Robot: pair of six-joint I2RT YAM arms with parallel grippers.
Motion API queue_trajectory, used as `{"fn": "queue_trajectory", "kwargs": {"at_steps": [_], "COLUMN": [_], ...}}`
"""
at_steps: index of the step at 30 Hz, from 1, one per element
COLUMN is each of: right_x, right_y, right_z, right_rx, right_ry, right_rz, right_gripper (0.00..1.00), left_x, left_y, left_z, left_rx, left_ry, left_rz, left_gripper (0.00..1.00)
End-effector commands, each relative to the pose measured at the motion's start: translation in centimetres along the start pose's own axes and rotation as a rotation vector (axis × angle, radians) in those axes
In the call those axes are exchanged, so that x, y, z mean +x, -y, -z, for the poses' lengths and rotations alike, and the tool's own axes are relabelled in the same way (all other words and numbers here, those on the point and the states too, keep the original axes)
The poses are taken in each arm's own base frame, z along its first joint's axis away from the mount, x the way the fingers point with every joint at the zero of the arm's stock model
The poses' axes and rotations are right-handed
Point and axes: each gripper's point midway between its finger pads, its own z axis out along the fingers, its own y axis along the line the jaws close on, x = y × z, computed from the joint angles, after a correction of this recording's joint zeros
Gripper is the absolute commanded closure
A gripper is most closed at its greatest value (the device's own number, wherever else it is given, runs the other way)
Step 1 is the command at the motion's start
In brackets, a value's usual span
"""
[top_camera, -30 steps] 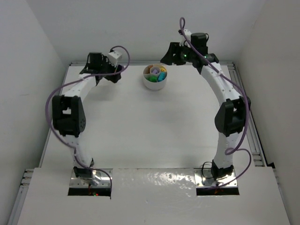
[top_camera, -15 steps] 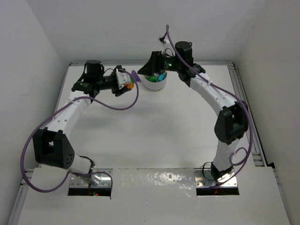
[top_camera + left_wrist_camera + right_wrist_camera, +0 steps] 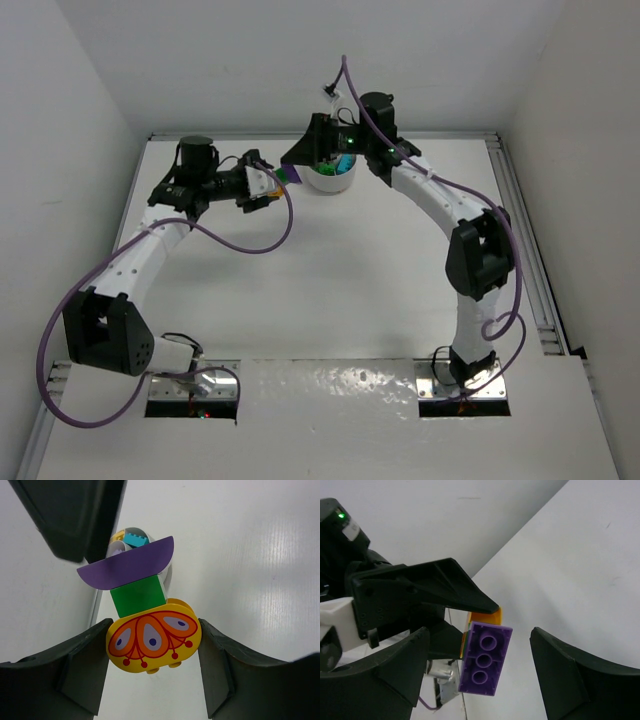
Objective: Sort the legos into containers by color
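Note:
My left gripper (image 3: 155,628) is shut on a stack of legos held in the air: a yellow piece with an orange pattern (image 3: 154,640) between the jaws, a green brick (image 3: 138,596) on it, and a purple piece (image 3: 127,569) at the outer end. In the top view the stack (image 3: 283,173) hangs just left of the white dish (image 3: 335,182). My right gripper (image 3: 479,632) stands open, with the purple piece (image 3: 482,665) between its fingers and a gap on each side. A teal brick (image 3: 134,538) and other legos lie in the dish's containers.
The dish rim (image 3: 168,576) shows right behind the stack. The back wall rises close behind the dish and both grippers. The right arm (image 3: 430,195) arches over the dish from the right. A purple cable (image 3: 262,235) hangs from the left wrist.
The left arm has carried the stack rightward to the dish. The right arm has swung left over the dish to the stack, and its jaws have opened wider.

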Motion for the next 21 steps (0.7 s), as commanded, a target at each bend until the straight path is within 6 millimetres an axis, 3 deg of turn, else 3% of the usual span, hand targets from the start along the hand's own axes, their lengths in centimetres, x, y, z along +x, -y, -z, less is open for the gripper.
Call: {"fn": "queue_trajectory", "kwargs": {"at_steps": [1,16,20,21], "right_x": [-0.8,0.4,0.0,0.0], "right_y": [-2.0,-2.0,-2.2,-2.2], "right_z": [-0.7,-0.9,-1.0,-1.0], "right_rx": [-0.086,-0.1,-0.106,-0.105], "right_ry": [0.0,-0.027,-0.023,-0.022], "right_rz": [0.035,0.021,0.026,0.024], "right_gripper": [0.21,0.41,0.5,0.56], "left_x": [-2.4,-2.3,-2.4,-2.4], "left_y": [-0.5,-0.9,-0.8,-0.9], "left_z": [0.3,0.3,0.2,0.3], "left_rx": [-0.014,-0.037,-0.033,-0.036], "left_ry": [0.077,0.071,0.077,0.077], "left_rz": [-0.083,-0.069,-0.069,-0.071], "left_gripper": [1.0,1.0,1.0,1.0]}}
